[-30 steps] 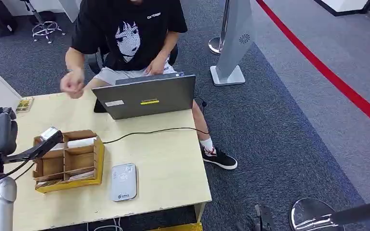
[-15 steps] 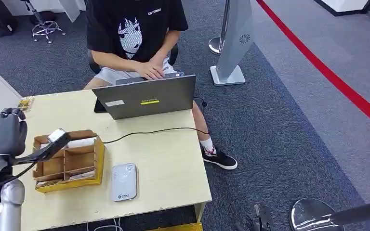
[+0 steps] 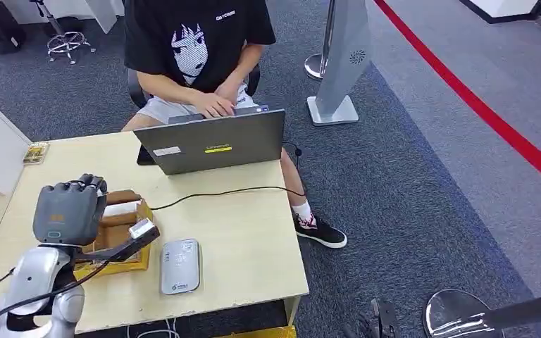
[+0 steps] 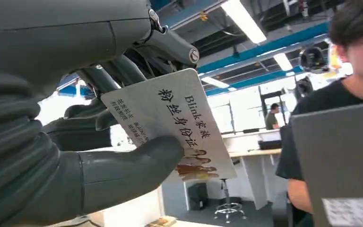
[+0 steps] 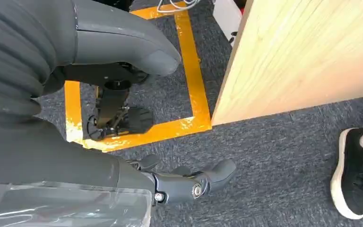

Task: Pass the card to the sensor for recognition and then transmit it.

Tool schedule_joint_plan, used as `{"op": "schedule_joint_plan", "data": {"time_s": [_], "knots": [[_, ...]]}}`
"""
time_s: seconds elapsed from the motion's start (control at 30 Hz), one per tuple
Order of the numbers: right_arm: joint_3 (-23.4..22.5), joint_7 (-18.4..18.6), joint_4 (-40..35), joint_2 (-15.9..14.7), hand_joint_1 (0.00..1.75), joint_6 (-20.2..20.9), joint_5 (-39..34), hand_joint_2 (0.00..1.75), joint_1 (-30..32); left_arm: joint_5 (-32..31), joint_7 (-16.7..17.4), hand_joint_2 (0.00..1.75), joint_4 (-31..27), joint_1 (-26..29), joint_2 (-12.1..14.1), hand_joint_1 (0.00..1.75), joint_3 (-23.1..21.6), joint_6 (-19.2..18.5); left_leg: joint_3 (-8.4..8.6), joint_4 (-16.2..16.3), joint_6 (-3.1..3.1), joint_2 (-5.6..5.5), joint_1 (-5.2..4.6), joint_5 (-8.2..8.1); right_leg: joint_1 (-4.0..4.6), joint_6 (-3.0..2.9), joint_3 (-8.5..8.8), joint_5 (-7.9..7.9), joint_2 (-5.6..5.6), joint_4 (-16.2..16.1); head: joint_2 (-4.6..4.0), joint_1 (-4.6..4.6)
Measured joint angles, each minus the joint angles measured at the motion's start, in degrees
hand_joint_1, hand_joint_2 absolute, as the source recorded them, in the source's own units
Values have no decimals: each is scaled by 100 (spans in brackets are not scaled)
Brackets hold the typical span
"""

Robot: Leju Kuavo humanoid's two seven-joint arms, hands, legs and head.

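Observation:
My left hand (image 3: 69, 211) hovers over the wooden organizer box (image 3: 123, 262) and pinches a white card (image 3: 143, 229). The card sticks out toward the white card sensor (image 3: 180, 265), which lies flat on the table just right of the box. Card and sensor are still apart. In the left wrist view the card (image 4: 179, 118), printed with black characters, sits between the thumb (image 4: 123, 172) and the fingers (image 4: 170, 45). My right hand (image 5: 66, 94) hangs low beside the table's side, fingers (image 5: 191, 182) apart and holding nothing.
A person sits behind the table typing on a grey laptop (image 3: 211, 144). A black cable (image 3: 218, 191) runs across the light wooden table (image 3: 246, 239). A small booklet (image 3: 36, 152) lies at the far left corner. A shoe (image 5: 359, 175) rests on the carpet.
My left hand has carried the card from the table's left edge rightward over the box toward the sensor. The person's raised hand has dropped to the laptop.

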Motion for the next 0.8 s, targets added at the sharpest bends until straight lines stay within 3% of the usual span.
{"op": "schedule_joint_plan", "data": {"time_s": [0.23,0.6,0.8], "knots": [[0,-20,0,0,0,-15,4,175,0,-15,63,175,-79,85,7,175,-339,22,-3,0,0,0,-2,0,-2,1,0,0,0,0,0,0],[0,-48,0,0,0,-35,4,175,3,220,125,175,-179,199,22,175,-481,-116,-2,0,0,0,-1,0,-1,1,-1,1,-1,0,0,0],[0,-94,0,0,0,-50,2,175,2,286,7,175,9,560,-170,175,-744,-149,-4,0,3,0,-4,-3,-3,2,-1,0,0,-2,0,0]]}}
